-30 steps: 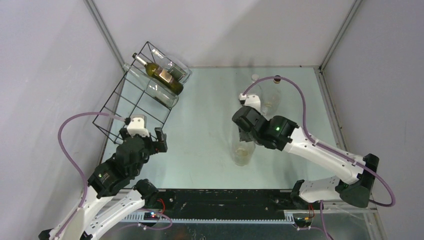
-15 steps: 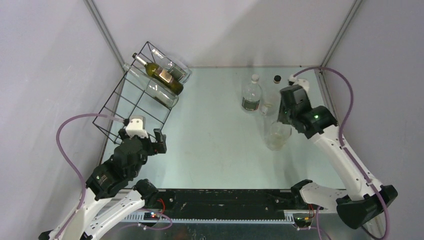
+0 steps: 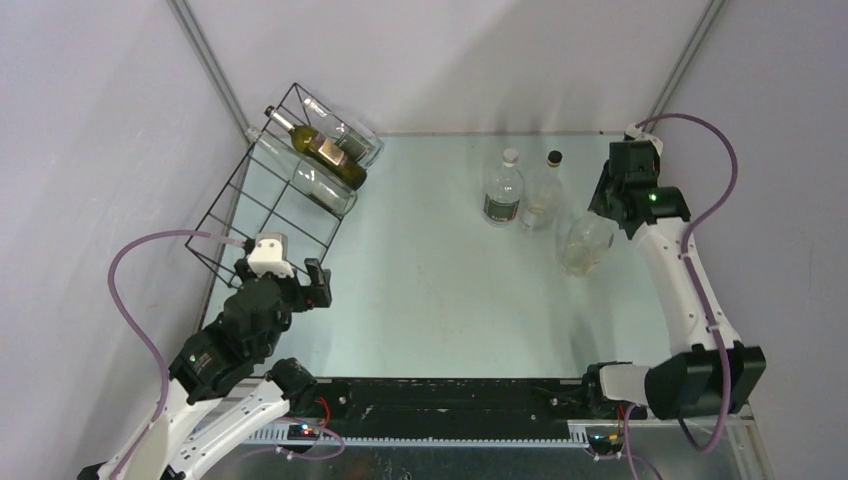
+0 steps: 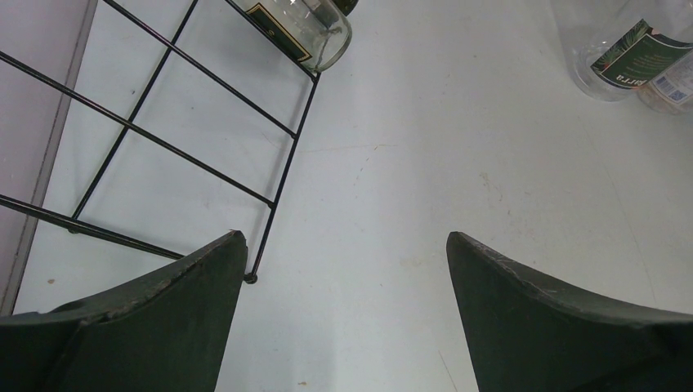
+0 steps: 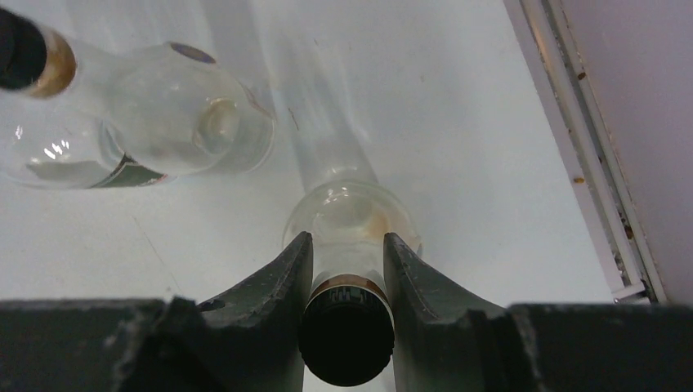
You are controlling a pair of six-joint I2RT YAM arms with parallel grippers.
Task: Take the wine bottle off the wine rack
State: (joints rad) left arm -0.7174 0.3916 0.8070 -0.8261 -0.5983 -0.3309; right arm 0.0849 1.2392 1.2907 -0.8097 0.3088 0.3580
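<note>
The black wire wine rack (image 3: 262, 200) stands at the far left, also in the left wrist view (image 4: 282, 175). It holds a dark green bottle with a gold label (image 3: 322, 149) and two clear bottles (image 3: 325, 187). My right gripper (image 3: 612, 203) is shut on the neck of a clear wine bottle (image 3: 586, 242), away from the rack, near the table's right edge. In the right wrist view the fingers (image 5: 347, 249) clamp the neck just under the black cap, with the bottle (image 5: 353, 214) hanging below. My left gripper (image 3: 285, 280) is open and empty by the rack's near corner (image 4: 343, 245).
Two clear bottles stand at the far middle right: one with a white cap (image 3: 503, 188) and one with a dark cap (image 3: 545, 192), just left of the held bottle. The enclosure's right wall rail (image 5: 605, 188) runs close by.
My right arm has swung the held clear bottle from the table's middle to the far right, past the two standing bottles. The left arm has barely moved.
</note>
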